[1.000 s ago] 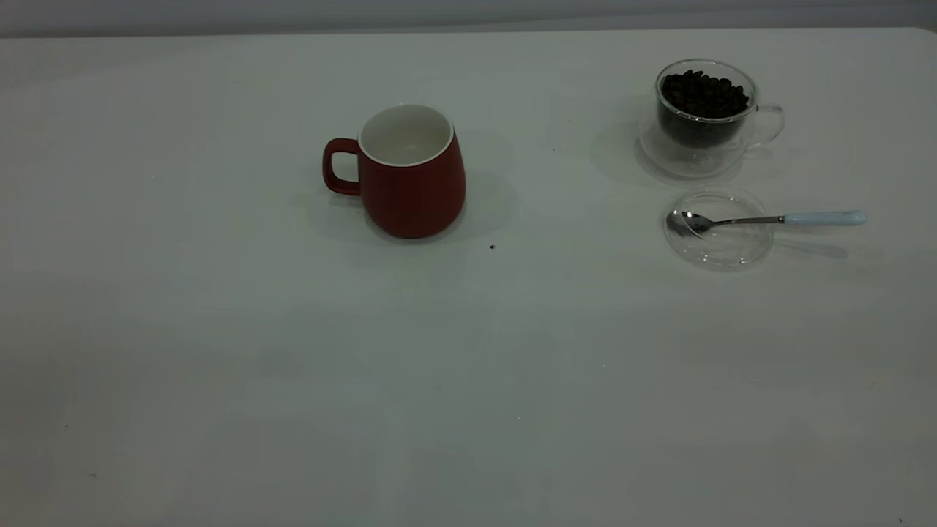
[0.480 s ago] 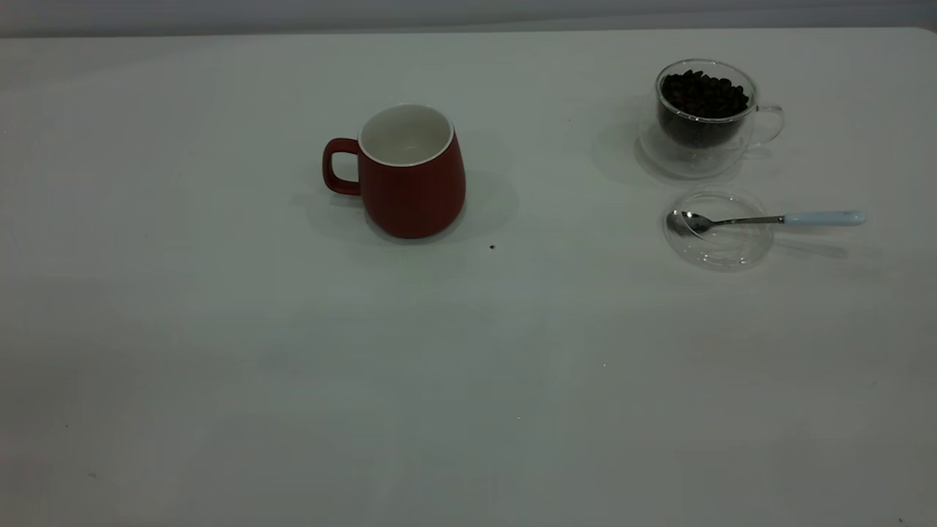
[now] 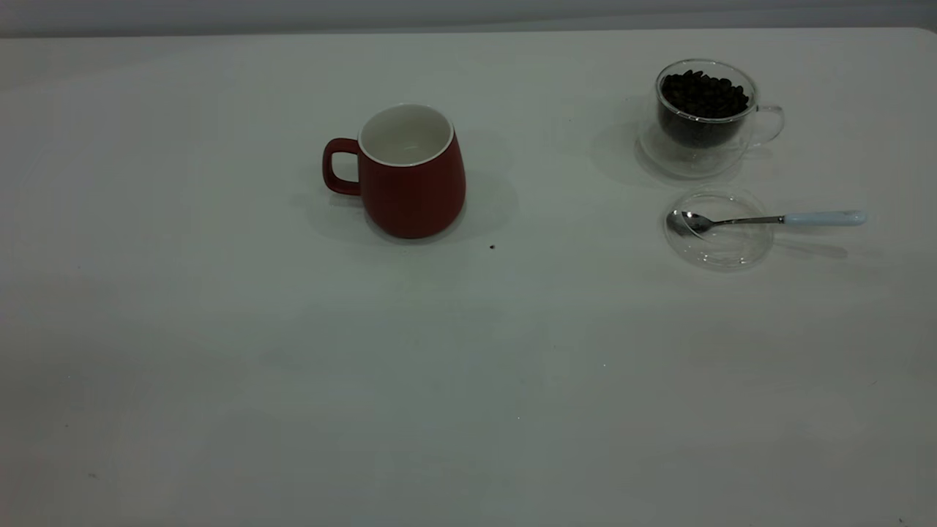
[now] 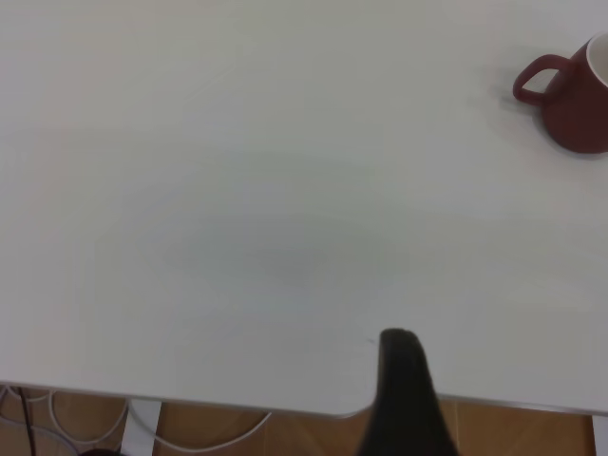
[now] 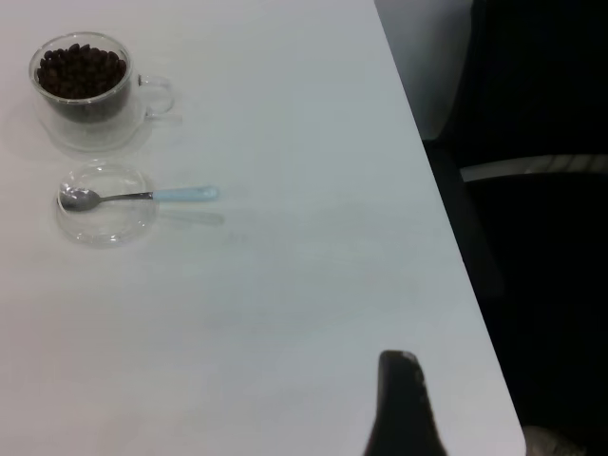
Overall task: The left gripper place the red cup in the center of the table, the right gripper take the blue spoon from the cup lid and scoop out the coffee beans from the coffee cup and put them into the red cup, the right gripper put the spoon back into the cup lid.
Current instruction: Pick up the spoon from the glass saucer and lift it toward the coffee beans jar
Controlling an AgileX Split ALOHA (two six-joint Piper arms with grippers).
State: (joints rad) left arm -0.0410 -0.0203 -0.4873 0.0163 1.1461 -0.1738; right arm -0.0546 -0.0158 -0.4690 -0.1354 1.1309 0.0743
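The red cup stands on the bench, well apart from the coffee cup. The left claw is far from it; I cannot tell if it's open. It should grab the cup's side firmly and keep it upright.

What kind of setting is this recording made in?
Probably a lab or office test bench, not a kitchen: a bare white table holding only staged props, loose cables below its edge, and a dark chair beside it.
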